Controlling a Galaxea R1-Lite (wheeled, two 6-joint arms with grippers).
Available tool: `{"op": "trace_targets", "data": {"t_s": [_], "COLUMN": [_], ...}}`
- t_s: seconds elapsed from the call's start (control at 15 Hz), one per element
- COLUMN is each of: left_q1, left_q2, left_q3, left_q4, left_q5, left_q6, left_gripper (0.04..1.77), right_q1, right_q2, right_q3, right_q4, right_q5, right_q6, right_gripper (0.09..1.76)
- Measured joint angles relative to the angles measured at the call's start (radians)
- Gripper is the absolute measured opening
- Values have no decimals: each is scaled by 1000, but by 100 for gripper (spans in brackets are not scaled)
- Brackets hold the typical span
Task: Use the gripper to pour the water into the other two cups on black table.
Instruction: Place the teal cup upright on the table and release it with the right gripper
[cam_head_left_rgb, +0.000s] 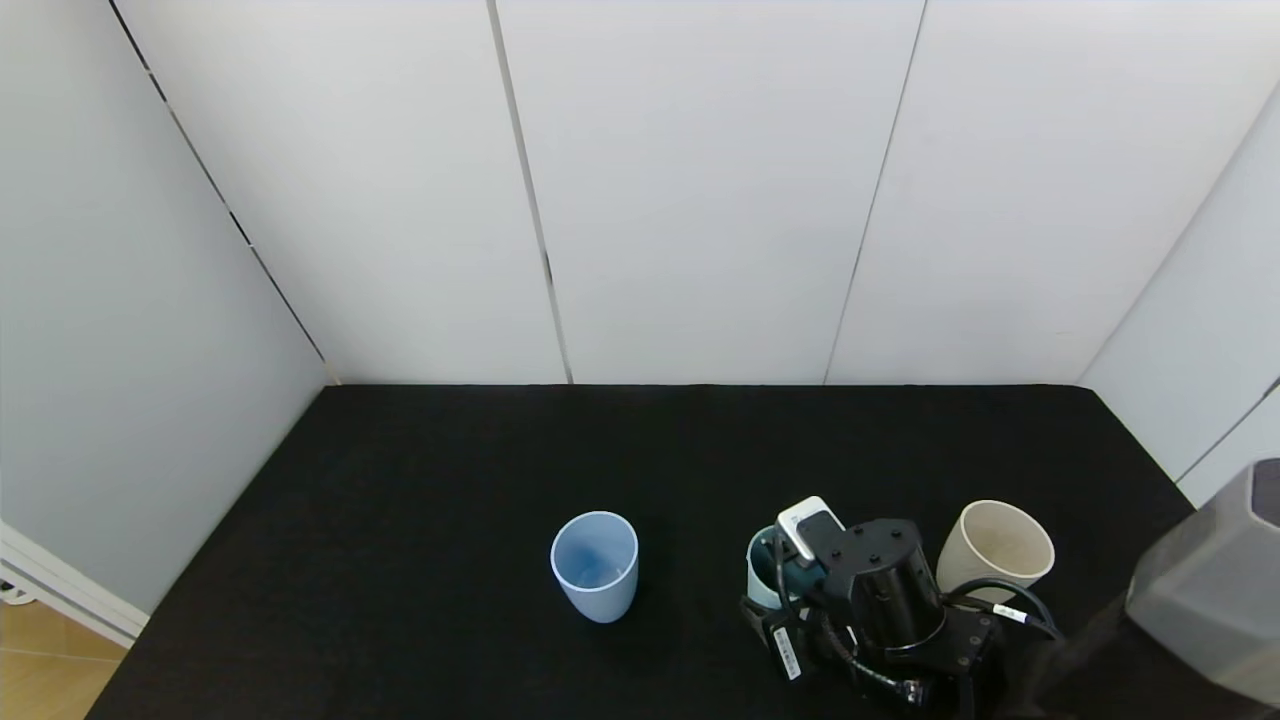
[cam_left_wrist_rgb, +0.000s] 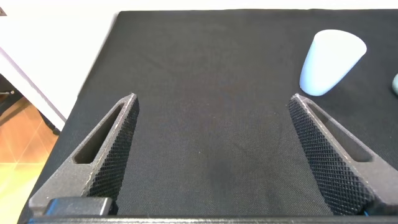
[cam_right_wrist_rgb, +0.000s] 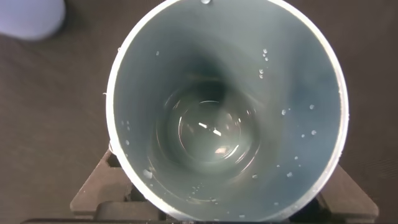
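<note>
My right gripper (cam_head_left_rgb: 782, 588) is low over the black table (cam_head_left_rgb: 420, 480) at the front right, shut on the mint-green cup (cam_head_left_rgb: 762, 570) with the dark teal inside. In the right wrist view I look straight down into that cup (cam_right_wrist_rgb: 298, 93); a little water (cam_right_wrist_rgb: 211, 134) glints at its bottom and droplets cling to the wall, with a finger (cam_right_wrist_rgb: 93, 193) on either side. The light blue cup (cam_head_left_rgb: 594, 565) stands upright to its left, the cream-beige cup (cam_head_left_rgb: 995, 550) upright to its right. My left gripper (cam_left_wrist_rgb: 212, 102) is open and empty above bare table, the light blue cup (cam_left_wrist_rgb: 329, 62) beyond it.
White wall panels close the table at the back and both sides. The table's left edge drops to a wooden floor (cam_left_wrist_rgb: 18, 137). A grey part of my right arm (cam_head_left_rgb: 1210, 590) stands at the front right corner.
</note>
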Motion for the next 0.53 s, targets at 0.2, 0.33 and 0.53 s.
{"op": "trace_targets", "data": {"t_s": [0.2, 0.33, 0.53], "left_q1": [0, 0, 0], "left_q2": [0, 0, 0], "left_q3": [0, 0, 0], "left_q4": [0, 0, 1], "left_q5": [0, 0, 0], "left_q6": [0, 0, 0], "left_gripper": [172, 172, 172], "right_q1": [0, 0, 2], "right_q2": [18, 19, 9], "right_q3": [-1, -1, 2], "right_q4": [-6, -5, 1], "right_q5": [0, 0, 0], "right_q6": [0, -1, -1], "right_gripper": [118, 118, 118]}}
